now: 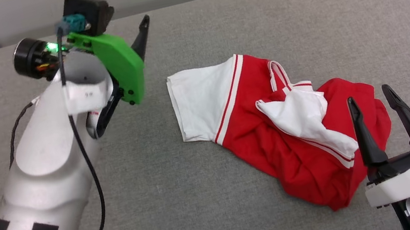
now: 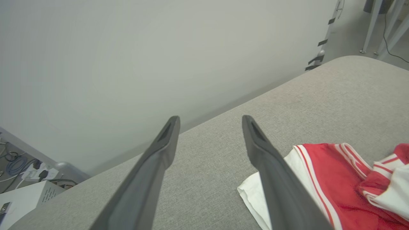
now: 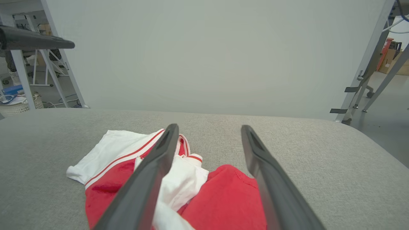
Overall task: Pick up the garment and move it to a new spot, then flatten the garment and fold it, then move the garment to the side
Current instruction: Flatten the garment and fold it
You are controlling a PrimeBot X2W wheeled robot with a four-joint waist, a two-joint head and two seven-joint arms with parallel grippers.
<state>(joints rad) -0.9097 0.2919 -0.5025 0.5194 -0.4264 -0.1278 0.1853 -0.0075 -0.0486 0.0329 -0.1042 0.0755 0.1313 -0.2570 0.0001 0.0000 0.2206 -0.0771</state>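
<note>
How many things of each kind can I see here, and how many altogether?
Garment: 1 (red with white sleeves, crumpled)
End effectors: 2 (left end effector and right end effector, both open and empty)
Grey cushioned surface: 1
Total: 4

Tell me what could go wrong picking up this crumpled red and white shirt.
The jersey T-shirt lies bunched, one white sleeve crumpled over the red body; the open right gripper beside that heap may pinch several layers. The open left gripper is clear of the flat sleeve, so a one-sided lift could twist it.
</note>
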